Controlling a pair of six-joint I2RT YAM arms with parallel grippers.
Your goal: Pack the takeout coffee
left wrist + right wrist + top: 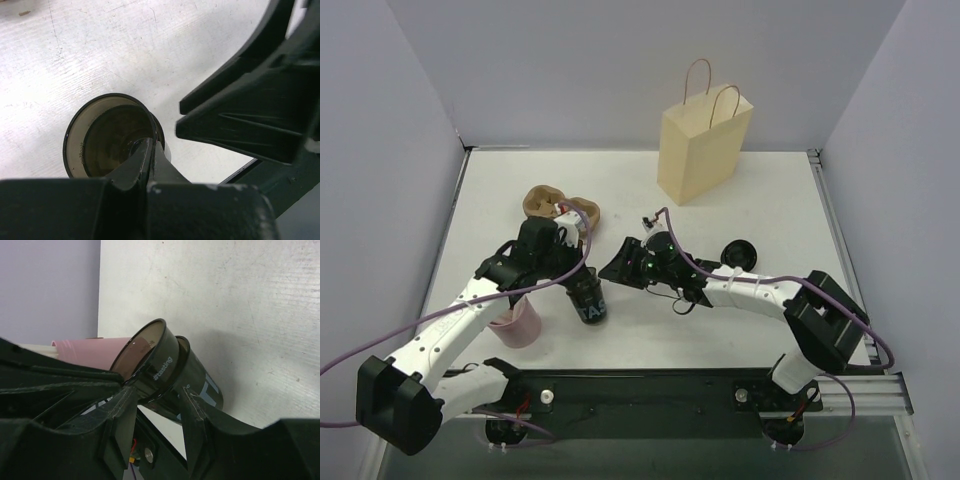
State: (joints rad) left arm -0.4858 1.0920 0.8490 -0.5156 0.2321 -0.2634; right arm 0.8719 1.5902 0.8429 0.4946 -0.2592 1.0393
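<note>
Cup point(105, 142) rim in L gripper point(151, 150) – pinched, R gripper point(157, 396) open beside it

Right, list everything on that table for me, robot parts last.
paper bag: one, tan, upright at the far side.
pulp tray: one, brown, far left, beyond the left arm.
pink cup: one, pink, near left, beside the black cups.
black cups: two, black, nested, lidless, tilted, centre-left.
lid: one, dark, on the table just beyond the right arm.
table: one, white.
left end effector: one, black, pinched on a black cup's rim.
right end effector: one, black, jaws open beside the black cups; empty.
</note>
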